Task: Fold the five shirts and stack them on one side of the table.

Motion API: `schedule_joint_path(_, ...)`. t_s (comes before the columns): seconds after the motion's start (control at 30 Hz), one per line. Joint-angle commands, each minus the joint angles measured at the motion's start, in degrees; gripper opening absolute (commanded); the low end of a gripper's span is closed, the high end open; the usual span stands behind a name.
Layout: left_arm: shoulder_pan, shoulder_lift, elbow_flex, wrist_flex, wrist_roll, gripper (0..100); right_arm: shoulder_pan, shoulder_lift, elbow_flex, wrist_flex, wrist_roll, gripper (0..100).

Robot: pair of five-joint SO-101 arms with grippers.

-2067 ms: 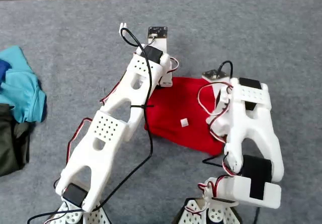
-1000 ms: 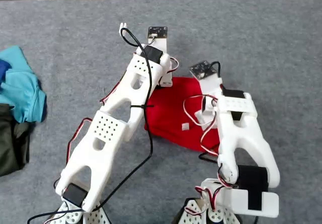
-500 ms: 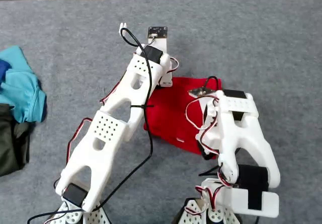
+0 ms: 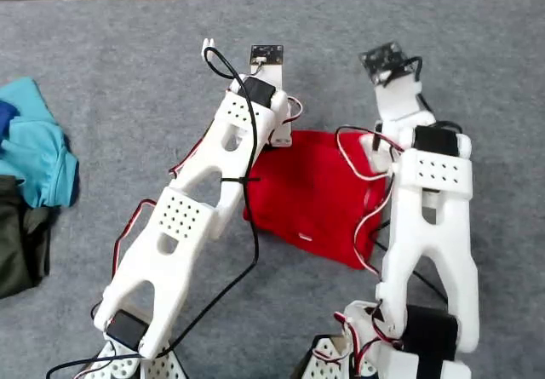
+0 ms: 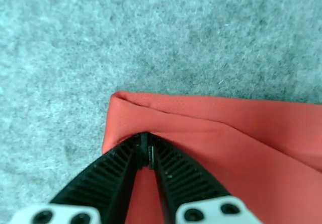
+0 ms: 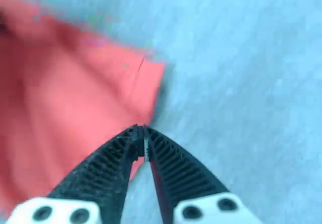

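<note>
Left fingers [image 5: 113, 176] are clamped tight in the left wrist view, tips meeting on a pinch of the red shirt [image 5: 226, 143] just in from its folded corner, with grey tabletop [image 5: 151, 32] beyond.

Over to the right wrist view: the right fingers [image 6: 100, 173] are closed too, tips together in the air above the shirt's edge near a corner. Red cloth runs under them, with nothing in their grip, and there's bare tabletop on the other side.

Now the high view. The red shirt lies mid-tabletop between the two arms. The left arm [image 4: 196, 217] is planted at its far left corner, exactly where it was two seconds back. The right arm [image 4: 426, 217] is the mover: half a second ago it hunched over the shirt's near right part, and now it's stretched out long, wrist past the far right corner. The shirt's right side now shows a fold along the edge. At the left edge, a teal shirt [image 4: 38, 153] and a dark shirt [image 4: 21, 243] lie heaped and touching, well apart from the red one and unchanged.
</note>
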Motion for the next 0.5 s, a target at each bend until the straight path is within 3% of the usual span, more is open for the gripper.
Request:
schedule_joint_path(0.0,-2.4,0.0,-0.1,-0.4,0.3,2,-1.5,3.8,0.9,-8.4,-0.4,0.5)
schedule_joint_path(0.13,-2.0,0.0,-0.1,-0.5,0.3,2,-1.6,11.6,-1.6,-9.7,-0.5,4.3)
schedule_joint_path(0.3,-2.0,0.0,-0.1,-0.6,0.3,2,-1.7,18.4,-13.1,2.3,-6.2,16.5)
schedule_joint_path(0.47,-2.0,0.0,-0.1,-0.8,0.3,2,-1.5,24.7,-25.0,11.6,-6.9,17.4)
